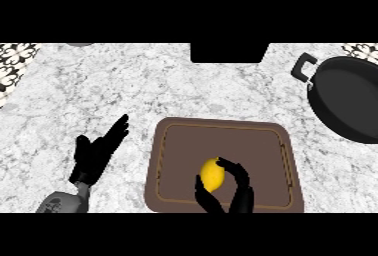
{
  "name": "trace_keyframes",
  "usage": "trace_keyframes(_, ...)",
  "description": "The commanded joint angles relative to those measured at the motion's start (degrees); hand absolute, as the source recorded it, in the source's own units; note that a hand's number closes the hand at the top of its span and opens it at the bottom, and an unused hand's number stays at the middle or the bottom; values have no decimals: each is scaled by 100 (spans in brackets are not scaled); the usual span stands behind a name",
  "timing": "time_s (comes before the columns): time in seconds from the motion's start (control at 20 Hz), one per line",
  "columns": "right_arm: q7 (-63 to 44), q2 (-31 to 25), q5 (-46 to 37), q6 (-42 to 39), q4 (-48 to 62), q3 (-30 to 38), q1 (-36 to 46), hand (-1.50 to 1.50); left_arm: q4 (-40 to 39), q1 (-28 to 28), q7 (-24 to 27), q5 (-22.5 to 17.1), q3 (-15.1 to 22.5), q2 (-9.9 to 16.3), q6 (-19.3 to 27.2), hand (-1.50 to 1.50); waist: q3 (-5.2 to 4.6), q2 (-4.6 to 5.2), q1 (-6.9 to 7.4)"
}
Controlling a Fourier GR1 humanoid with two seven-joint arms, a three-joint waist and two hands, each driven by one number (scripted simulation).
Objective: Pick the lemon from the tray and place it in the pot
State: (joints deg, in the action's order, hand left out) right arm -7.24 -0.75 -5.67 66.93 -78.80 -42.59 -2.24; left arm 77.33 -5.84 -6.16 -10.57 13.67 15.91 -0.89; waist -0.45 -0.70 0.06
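A yellow lemon (pixel 212 174) lies on the brown tray (pixel 181 150), near its front middle. My right hand (pixel 235 192) is over the tray's front edge with its fingers and thumb curled around the lemon, the thumb on its left side and the fingers on its right. The black pot (pixel 353 97) stands at the far right of the counter, its handle pointing up-left. My left hand (pixel 100 150) rests open on the counter to the left of the tray, fingers pointing up and to the right.
A black object (pixel 229 52) sits at the counter's back edge in the middle. Patterned tile (pixel 13 62) shows at the upper left corner. Marble counter lies between the tray and the pot.
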Motion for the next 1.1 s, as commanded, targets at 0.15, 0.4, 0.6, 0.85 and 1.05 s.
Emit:
trace_keyframes(0.15,1915,71,1848,53,240,-154,37,150,129,-32,-125,239,-28,-148,68,0,57,73,15)
trace_keyframes(0.4,2076,-2158,2239,-2164,-278,1029,-116,150,-91,-3,-62,47,-171,-73,-37,0,81,59,-150)
trace_keyframes(0.6,2326,-2920,2454,-2922,-246,1344,-137,150,-62,33,-26,26,-251,-20,-11,0,122,41,-236)
trace_keyframes(0.85,3023,-4126,2921,-4177,60,2204,-212,150,-9,89,-16,38,-275,-25,49,0,142,33,-338)
trace_keyframes(1.05,3759,-4896,3439,-5339,664,2999,-288,150,9,101,36,21,-257,-73,29,0,136,66,-356)
